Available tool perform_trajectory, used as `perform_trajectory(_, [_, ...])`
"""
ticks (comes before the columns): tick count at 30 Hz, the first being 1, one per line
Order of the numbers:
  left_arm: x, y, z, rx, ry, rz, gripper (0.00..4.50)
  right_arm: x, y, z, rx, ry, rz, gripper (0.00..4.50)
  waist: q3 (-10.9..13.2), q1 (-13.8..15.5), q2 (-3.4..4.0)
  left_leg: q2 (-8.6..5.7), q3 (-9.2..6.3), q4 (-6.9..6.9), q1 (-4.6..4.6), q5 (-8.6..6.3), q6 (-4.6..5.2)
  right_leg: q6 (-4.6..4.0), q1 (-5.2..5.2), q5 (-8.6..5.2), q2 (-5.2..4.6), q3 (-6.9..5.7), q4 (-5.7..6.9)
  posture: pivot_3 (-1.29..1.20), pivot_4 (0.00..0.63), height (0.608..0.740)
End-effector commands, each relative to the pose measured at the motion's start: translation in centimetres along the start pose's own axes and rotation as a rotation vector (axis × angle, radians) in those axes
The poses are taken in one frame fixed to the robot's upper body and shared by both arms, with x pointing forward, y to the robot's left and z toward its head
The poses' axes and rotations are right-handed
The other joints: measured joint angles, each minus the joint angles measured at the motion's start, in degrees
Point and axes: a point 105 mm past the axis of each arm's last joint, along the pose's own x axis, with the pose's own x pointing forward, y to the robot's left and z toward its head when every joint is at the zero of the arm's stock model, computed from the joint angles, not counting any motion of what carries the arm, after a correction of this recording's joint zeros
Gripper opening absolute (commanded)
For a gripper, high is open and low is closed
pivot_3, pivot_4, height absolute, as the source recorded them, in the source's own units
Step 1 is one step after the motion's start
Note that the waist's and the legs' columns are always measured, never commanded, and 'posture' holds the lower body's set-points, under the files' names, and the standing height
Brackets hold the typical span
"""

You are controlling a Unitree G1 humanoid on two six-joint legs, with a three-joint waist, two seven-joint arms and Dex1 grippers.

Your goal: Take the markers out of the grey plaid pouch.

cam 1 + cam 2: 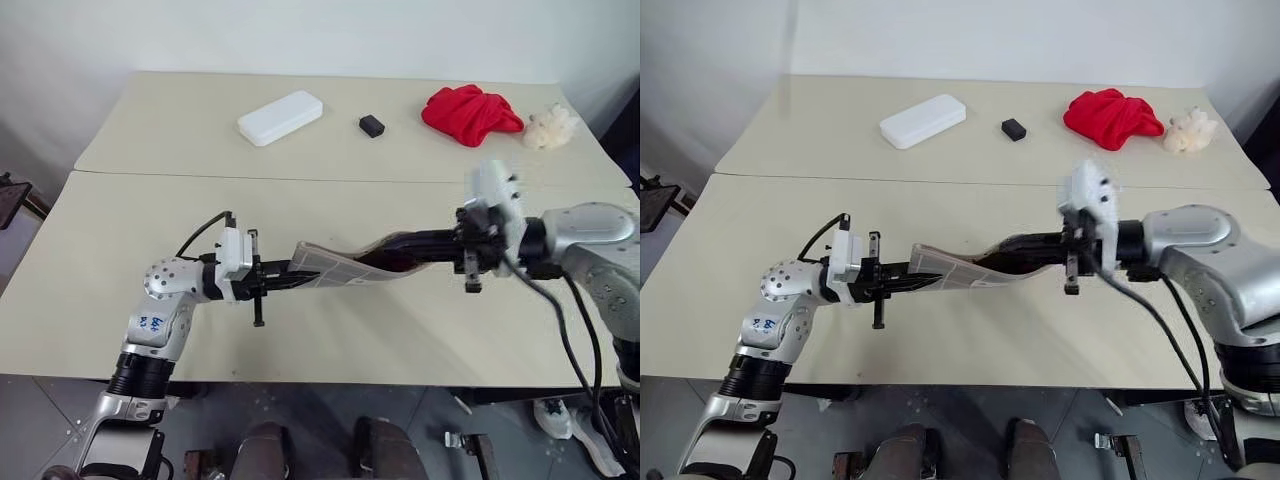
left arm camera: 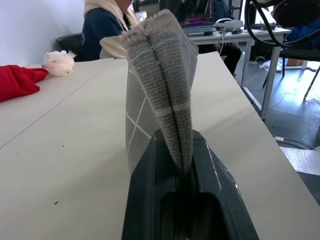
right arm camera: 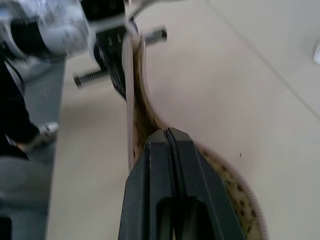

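Grey plaid pouch hangs above my near table, level between both arms. On the left, my left gripper is clamped on one end of its fabric. On the right, my right gripper is shut, reaching into the open mouth at the other end. Across the far table sit a white case, a small black block, red cloth and a cream puff.
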Motion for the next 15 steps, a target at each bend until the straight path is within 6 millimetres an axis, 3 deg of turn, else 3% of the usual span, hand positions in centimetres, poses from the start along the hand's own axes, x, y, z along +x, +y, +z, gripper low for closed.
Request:
perform_trajectory(1, [0.0, 0.0, -0.1, -0.003, -0.005, 0.014, 0.0, 0.7, -0.8, -1.3, -0.102, 0.124, -0.072, 0.04, 0.0, 0.0, 0.0, 0.0, 0.0, 0.0, 0.0, 0.0, 0.0, 0.0, 0.0, 0.0, 0.0, 0.0, 0.0, 0.0, 0.15, 0.74])
perform_trajectory(7, [-0.1, -0.1, -0.3, -0.009, -0.007, 0.027, 0.0, 1.6, -0.7, -2.1, -0.11, 0.214, -0.081, 0.04, 0.0, -0.1, 0.0, 0.01, -0.01, 0.02, 0.0, 0.0, 0.0, 0.0, 0.0, 0.0, 0.01, 0.0, 0.02, 0.0, 0.15, 0.74])
perform_trajectory(15, [-0.3, -0.1, -0.4, -0.013, -0.002, 0.038, 0.0, 2.1, -1.1, -1.9, -0.36, 0.339, -0.097, 0.04, 0.0, -0.2, 0.0, 0.01, 0.0, 0.02, 0.0, 0.0, 0.0, 0.0, 0.0, 0.0, 0.0, -0.01, 0.01, 0.0, 0.15, 0.74])
